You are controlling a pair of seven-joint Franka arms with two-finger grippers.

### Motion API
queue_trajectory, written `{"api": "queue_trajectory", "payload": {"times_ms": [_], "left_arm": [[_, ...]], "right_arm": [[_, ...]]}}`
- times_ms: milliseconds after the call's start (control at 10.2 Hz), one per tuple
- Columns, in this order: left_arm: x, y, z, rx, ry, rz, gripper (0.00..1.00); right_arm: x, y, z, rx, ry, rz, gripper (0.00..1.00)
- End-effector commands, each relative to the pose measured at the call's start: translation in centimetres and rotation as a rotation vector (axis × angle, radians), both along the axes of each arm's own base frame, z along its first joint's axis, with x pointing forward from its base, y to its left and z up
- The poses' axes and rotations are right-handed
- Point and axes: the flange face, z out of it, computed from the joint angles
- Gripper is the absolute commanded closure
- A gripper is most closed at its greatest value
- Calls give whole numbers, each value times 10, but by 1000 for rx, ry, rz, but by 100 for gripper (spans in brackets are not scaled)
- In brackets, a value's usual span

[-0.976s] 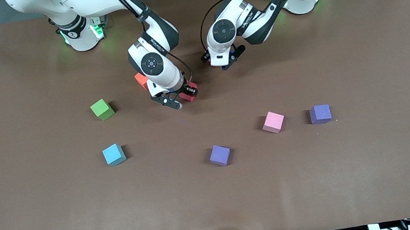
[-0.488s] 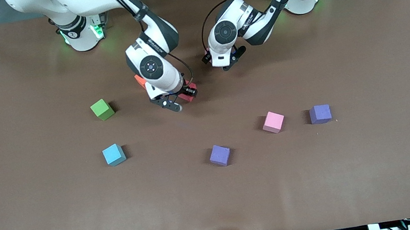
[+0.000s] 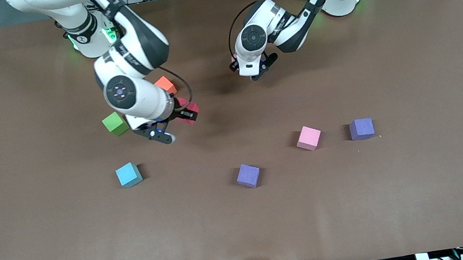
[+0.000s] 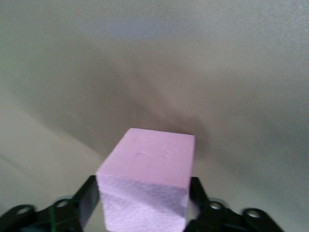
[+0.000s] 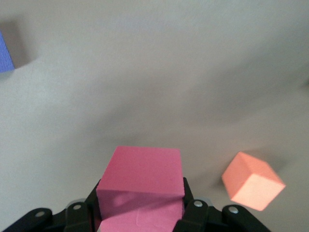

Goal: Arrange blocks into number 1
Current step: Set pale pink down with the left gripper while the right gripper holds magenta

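My right gripper (image 3: 178, 123) is shut on the red block (image 3: 191, 110), held above the table on the left arm's side of the orange block (image 3: 165, 84) and the green cube. In the right wrist view the red block (image 5: 142, 176) sits between the jaws of the right gripper (image 5: 142, 205), with the orange block (image 5: 252, 181) on the table below. My left gripper (image 3: 251, 72) hangs over the table's middle near the robots' bases, closing on a pink block (image 4: 149, 174) that is almost hidden in the front view. A second pink block (image 3: 309, 137) and two purple blocks (image 3: 248, 175) (image 3: 361, 129) lie nearer the front camera.
A green cube (image 3: 115, 123) lies beside the right gripper, toward the right arm's end. A light blue cube (image 3: 128, 174) lies nearer the front camera than it. The brown table mat (image 3: 409, 50) runs wide toward the left arm's end.
The right arm has carried the red block away from beside the orange block toward the green cube, uncovering the orange block. The left arm has barely moved.
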Motion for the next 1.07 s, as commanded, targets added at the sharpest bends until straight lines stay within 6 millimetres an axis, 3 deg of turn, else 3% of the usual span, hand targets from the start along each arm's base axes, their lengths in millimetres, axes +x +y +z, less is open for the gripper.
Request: {"api": "queue_trajectory", "payload": {"times_ms": [0,195,293,391,586,781,976], "left_arm": [[-2,-3,-1,3,-20,-11,100],[2,-6,6,3,-66,-72,100],[16,-18,21,-13,-119,-110,100],[33,-35,44,-23,-148,-178,100],[44,-72,63,-73,-158,-312,100],[31,-101,63,-150,-168,-479,100],[20,-115,53,-178,-176,-712,100]], "right_arm": [[10,-19,25,-28,-10,48,100],[11,-20,29,-39,-13,92,100],[11,-23,29,-34,-9,130,100],[12,-26,30,-29,-8,148,100],[12,-27,30,-20,-10,202,100],[17,-31,33,-15,-17,204,100],[23,-43,35,-16,-5,185,100]]}}
